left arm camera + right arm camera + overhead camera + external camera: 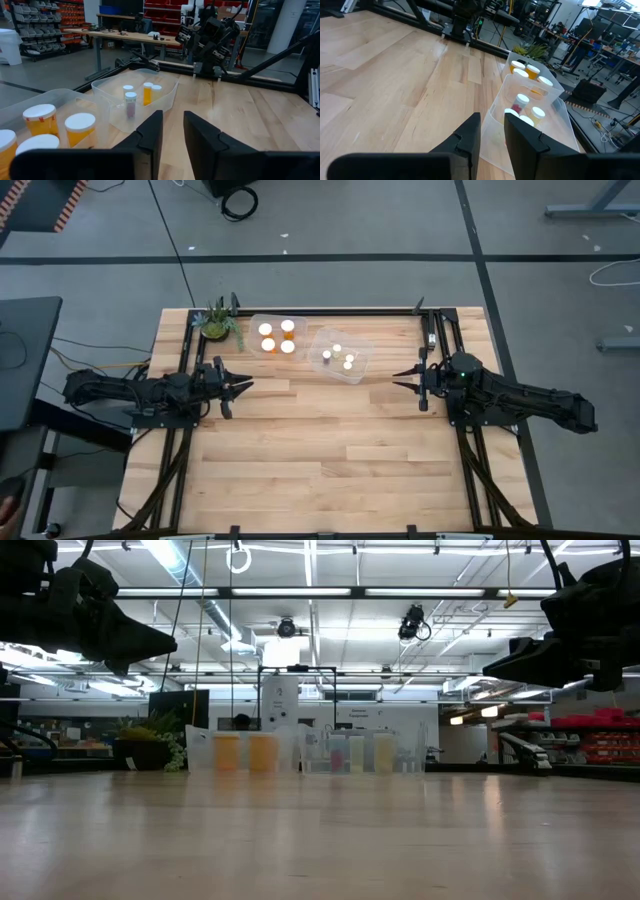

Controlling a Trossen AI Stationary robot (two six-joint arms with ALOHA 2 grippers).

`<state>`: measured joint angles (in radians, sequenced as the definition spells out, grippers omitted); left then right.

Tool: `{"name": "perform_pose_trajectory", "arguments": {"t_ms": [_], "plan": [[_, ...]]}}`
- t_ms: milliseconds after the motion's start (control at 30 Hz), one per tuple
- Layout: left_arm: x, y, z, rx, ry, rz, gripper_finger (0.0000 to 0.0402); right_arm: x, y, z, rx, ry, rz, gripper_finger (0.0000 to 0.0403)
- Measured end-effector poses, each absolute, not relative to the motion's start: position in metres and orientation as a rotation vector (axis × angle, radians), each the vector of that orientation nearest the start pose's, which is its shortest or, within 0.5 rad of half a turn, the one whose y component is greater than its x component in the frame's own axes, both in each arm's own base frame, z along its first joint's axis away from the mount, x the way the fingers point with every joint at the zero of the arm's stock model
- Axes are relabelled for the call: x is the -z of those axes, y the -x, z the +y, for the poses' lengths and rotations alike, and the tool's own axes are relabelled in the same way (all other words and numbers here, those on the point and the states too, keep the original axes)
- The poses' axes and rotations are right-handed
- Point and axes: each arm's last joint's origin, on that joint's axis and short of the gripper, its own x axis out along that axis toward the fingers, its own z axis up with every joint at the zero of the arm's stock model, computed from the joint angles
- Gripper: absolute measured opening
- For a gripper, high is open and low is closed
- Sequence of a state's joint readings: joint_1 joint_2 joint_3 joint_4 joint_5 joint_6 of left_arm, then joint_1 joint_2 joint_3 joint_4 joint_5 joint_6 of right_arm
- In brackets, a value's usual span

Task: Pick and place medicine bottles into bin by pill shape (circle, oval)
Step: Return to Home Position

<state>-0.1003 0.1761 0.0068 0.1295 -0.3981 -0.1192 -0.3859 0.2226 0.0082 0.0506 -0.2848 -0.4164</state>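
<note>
We judged sorting done | big bottles [288,326] filled left bin [253,320], small bottles [337,349] right bin [358,375], 12 o'clock | left claw [243,385] 9 o'clock, right claw [397,380] 3 o'clock, both parted, empty

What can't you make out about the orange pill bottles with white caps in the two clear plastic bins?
Pill shape: high view shows only the tops of the big bottles and small bottles.
Low view: the clear bins' walls blur the bottles.
Left wrist view: the picture's edge and left gripper cut off two big bottles.
</note>
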Motion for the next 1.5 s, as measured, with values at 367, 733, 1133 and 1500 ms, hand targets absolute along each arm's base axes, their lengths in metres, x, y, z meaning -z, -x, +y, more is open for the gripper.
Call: {"name": "perform_pose_trajectory", "arguments": {"t_ms": [367, 733, 1133, 1500], "plan": [[-0.1638, -0.1066, 0.0005, -0.299, 0.108, 0.021, 0.0085, -0.1527, -0.1040, -0.0335, 0.067, 0.361, 0.173, 0.0093], [-0.1638, -0.1066, 0.0006, -0.300, 0.108, 0.021, 0.0091, -0.1527, -0.1040, -0.0335, 0.067, 0.361, 0.173, 0.0093], [-0.1639, -0.1066, 0.0006, -0.300, 0.108, 0.021, 0.0082, -0.1527, -0.1040, -0.0335, 0.067, 0.361, 0.173, 0.0093], [-0.1638, -0.1066, 0.0006, -0.300, 0.108, 0.021, 0.0089, -0.1527, -0.1040, -0.0335, 0.067, 0.361, 0.173, 0.0093]]}}
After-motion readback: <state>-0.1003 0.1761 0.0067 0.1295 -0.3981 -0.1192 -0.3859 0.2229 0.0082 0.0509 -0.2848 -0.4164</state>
